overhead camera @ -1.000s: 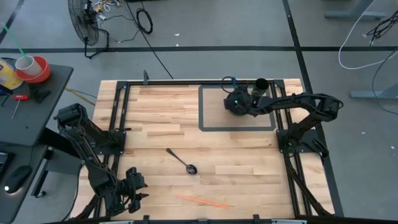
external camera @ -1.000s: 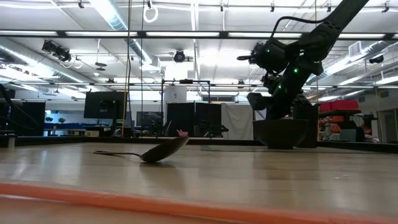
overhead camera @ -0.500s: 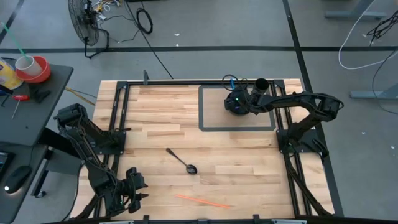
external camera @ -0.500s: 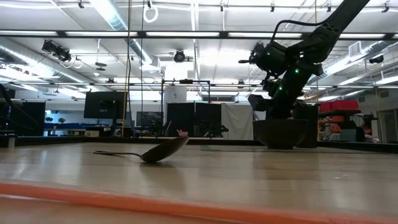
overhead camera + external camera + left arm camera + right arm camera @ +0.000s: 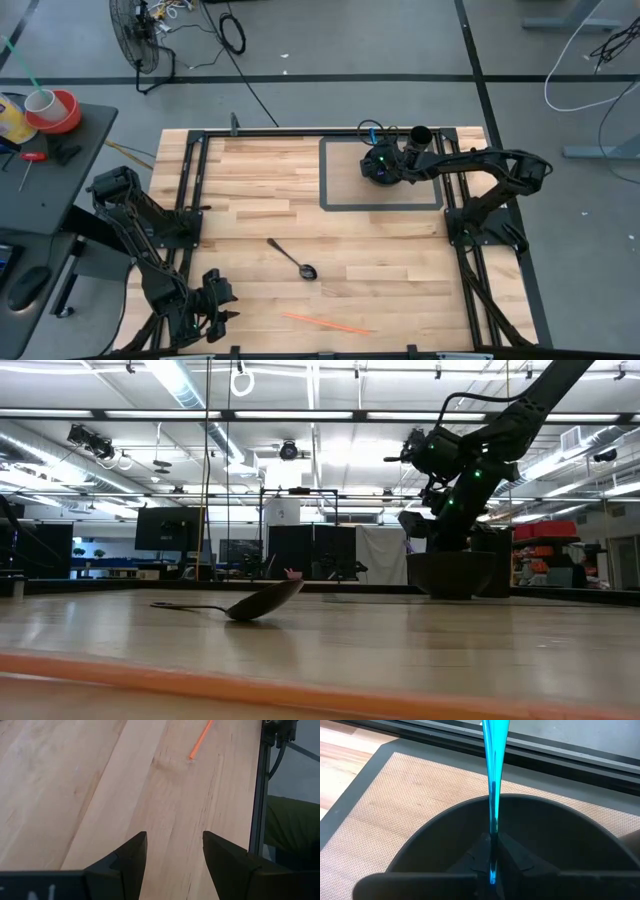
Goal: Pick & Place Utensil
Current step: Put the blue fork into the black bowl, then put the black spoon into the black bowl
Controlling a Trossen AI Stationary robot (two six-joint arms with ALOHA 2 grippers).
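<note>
Right gripper (image 5: 492, 865) fingers clenched on blue utensil (image 5: 493, 765) above black bowl (image 5: 445, 825); off-centre release risks tipping. Left gripper (image 5: 172, 852) fingers released, idle over bench (image 5: 75, 785).

Both arms were dark, built of jointed black segments with cables along them. The right arm (image 5: 470, 170) carried a small green light near its wrist. The left arm (image 5: 150, 245) ended in two matte black, wedge-shaped fingers (image 5: 127, 860).
</note>
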